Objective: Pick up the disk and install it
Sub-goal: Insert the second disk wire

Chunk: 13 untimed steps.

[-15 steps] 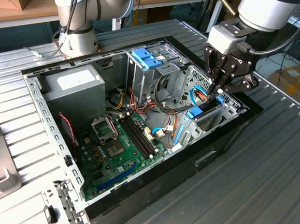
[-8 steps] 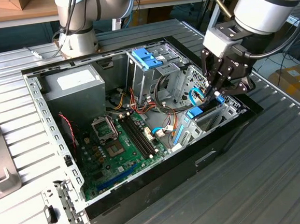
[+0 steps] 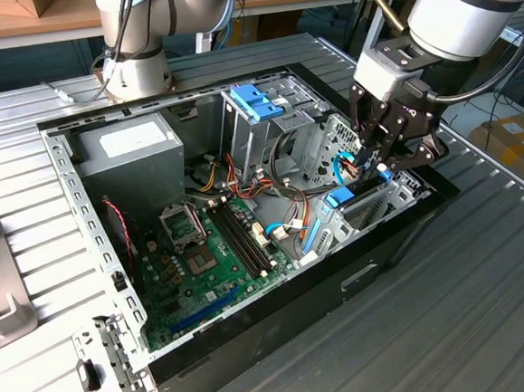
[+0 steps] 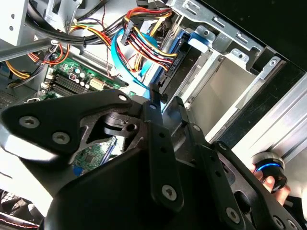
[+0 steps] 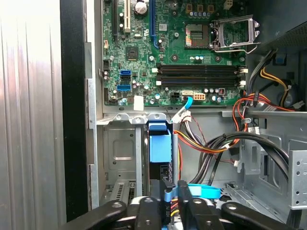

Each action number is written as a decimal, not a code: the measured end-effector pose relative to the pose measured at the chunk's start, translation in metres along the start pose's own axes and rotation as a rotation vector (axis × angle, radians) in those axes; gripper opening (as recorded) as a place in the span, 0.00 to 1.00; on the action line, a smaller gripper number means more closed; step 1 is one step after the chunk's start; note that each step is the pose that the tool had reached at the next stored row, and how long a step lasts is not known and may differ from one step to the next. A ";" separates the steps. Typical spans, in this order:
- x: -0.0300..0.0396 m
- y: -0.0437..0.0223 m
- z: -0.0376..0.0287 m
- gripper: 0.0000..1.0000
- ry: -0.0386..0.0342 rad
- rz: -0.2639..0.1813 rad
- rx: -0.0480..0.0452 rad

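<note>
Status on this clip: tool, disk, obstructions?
Tool down in the case's drive bay. Disk on edge in bay, blue rail showing. Cables crowd alongside.

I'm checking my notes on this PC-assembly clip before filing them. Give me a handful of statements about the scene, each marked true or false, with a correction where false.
1. The pincer is down inside the open computer case, at the drive bay on the exterior view's right. True.
2. The disk with blue side rails stands on edge in the bay. True.
3. The grey power supply sits in the corner of the case nearest the pincer. False: it sits at the opposite end, on the exterior view's left.
4. The processor socket on the motherboard holds a cooler with a fan. False: the socket is bare, with only its metal latch frame.
5. The case's side panel is closed. False: the case is open and its inside shows.
</note>
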<state>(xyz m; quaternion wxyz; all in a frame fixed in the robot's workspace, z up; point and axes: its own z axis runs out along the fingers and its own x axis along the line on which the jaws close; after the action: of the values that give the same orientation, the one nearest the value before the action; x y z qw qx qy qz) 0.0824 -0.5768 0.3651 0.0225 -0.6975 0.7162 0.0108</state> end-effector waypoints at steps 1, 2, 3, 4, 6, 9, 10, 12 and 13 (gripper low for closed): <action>0.0000 0.0000 0.0000 0.30 0.0000 0.000 0.0000; 0.0000 0.0000 0.0000 0.30 0.0000 0.000 0.0000; 0.0000 0.0001 0.0000 0.30 0.0000 0.000 0.0000; 0.0000 0.0001 0.0000 0.30 0.0000 0.000 0.0000; 0.0000 0.0001 0.0001 0.30 0.0000 0.000 0.0000; 0.0000 0.0002 0.0001 0.29 0.0000 0.000 0.0000; 0.0000 0.0002 0.0001 0.22 -0.0001 0.000 0.0000; 0.0000 0.0002 0.0001 0.16 0.0000 0.000 0.0000; 0.0000 0.0003 0.0001 0.16 0.0000 0.000 0.0000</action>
<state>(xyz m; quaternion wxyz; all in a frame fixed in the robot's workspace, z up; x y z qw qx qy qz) 0.0821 -0.5768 0.3649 0.0225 -0.6975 0.7161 0.0108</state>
